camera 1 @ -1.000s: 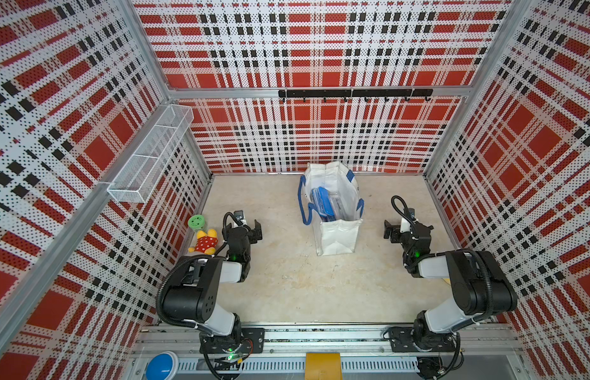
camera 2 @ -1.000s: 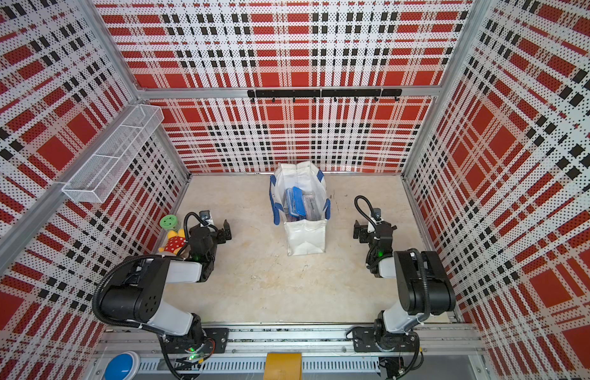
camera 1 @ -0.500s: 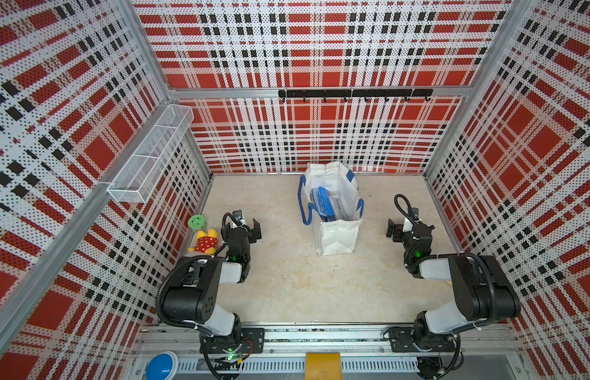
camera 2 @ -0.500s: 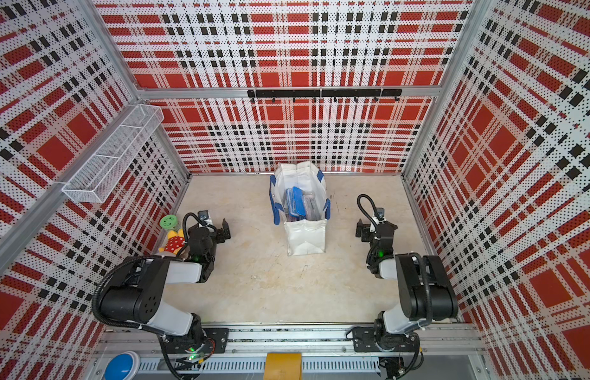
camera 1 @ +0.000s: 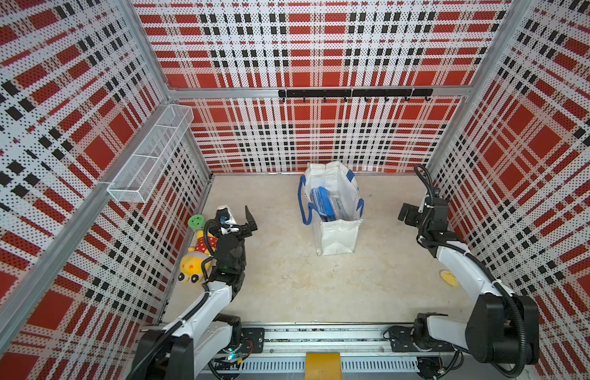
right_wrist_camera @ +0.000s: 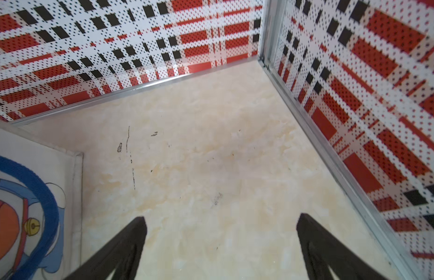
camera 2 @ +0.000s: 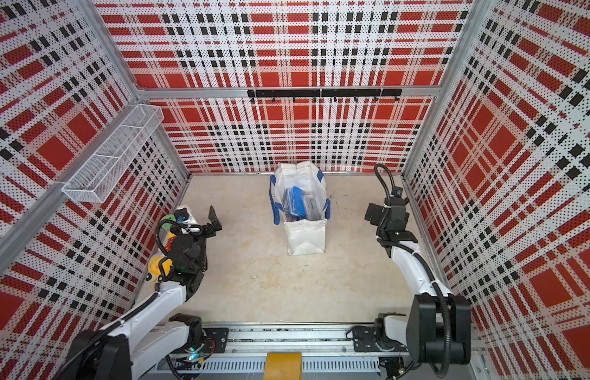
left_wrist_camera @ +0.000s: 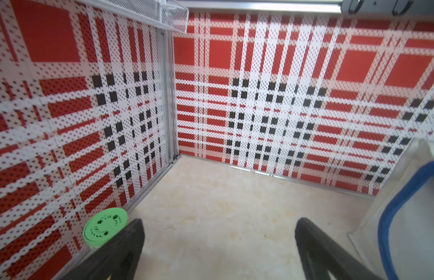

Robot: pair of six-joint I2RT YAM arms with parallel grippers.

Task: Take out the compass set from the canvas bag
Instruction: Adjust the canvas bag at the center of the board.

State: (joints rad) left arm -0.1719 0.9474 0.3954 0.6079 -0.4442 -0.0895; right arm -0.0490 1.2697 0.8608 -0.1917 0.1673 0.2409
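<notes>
So, approach phase by the look of it: bring one arm over the canvas bag (camera 1: pixel 337 237) at mid-table, drop straight down btwn the blue handles w/o snagging straps; the other arm could steady the rim. Compass set is prob. among the blue cases (camera 1: pixel 326 205) standing inside; can't tell which. Left gripper (left_wrist_camera: pixel 218 224), near plush toy (camera 1: pixel 191 266): jaws spread wide, empty. Right gripper (right_wrist_camera: pixel 220 219), by the right wall: same, touching nothing.

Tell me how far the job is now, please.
Done: nothing; the blue cases sit inside the upright canvas bag. In hand: nothing; the left gripper and right gripper are open, empty, apart from the bag. Left: reach in, grasp the compass set, lift it out.
</notes>
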